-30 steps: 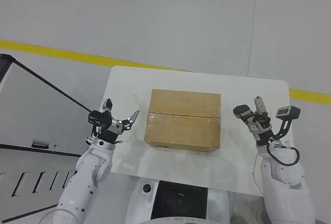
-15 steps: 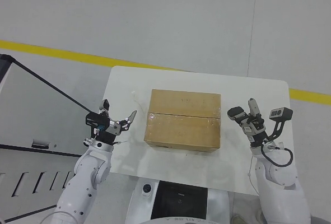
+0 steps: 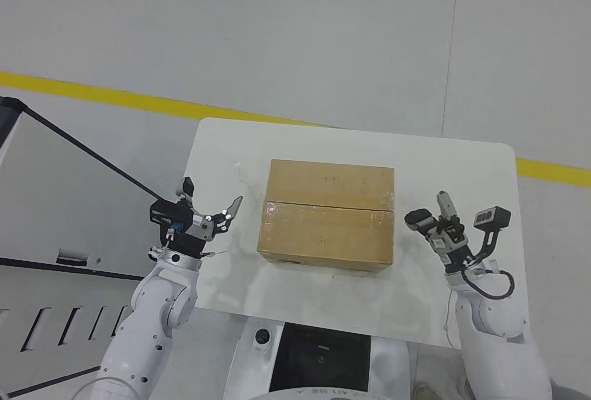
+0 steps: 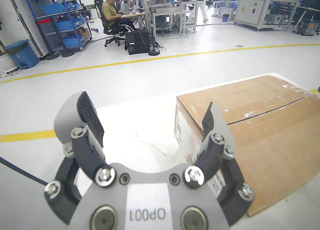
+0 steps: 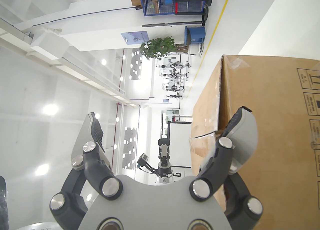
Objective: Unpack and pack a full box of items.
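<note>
At table (image 3: 225, 150) ctr: box (image 3: 326, 214) closed | L pincer (image 3: 213, 196) spread, clear | R pincer (image 3: 427, 209) spread, near box edge

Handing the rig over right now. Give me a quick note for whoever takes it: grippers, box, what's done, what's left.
The box sits mid-table, top flaps closed along the middle seam.
The left gripper is open and empty, off the box's left end, fingers pointing mostly past it to the back of the table.
The right gripper is open and empty, beside the box's right end; the top view shows a gap between them.
Done: no unpacking visible.
Left: open the flaps, unpack the items, then repack.
</note>
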